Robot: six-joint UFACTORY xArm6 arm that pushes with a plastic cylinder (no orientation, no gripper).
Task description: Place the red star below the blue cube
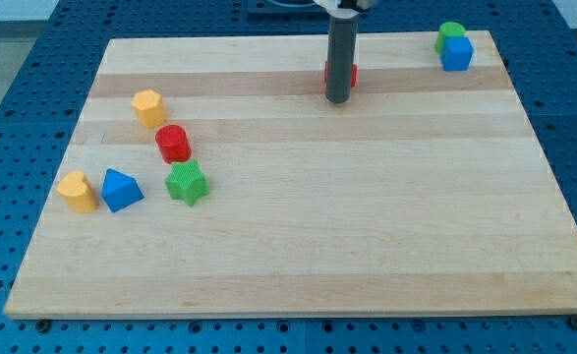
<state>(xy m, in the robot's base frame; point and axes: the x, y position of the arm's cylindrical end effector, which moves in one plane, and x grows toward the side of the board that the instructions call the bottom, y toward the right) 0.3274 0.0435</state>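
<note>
The red star (352, 74) lies near the view's top centre, mostly hidden behind my rod, with only red edges showing on each side. My tip (338, 98) rests on the board just in front of it. The blue cube (456, 54) sits at the view's top right corner of the board, well to the right of the star. A green block (451, 31) touches the cube's upper side.
At the view's left stand a yellow hexagonal block (148, 107), a red cylinder (173, 144), a green star (186, 183), a blue triangular block (121, 189) and a yellow heart-like block (78, 191). The wooden board (308, 246) lies on a blue perforated table.
</note>
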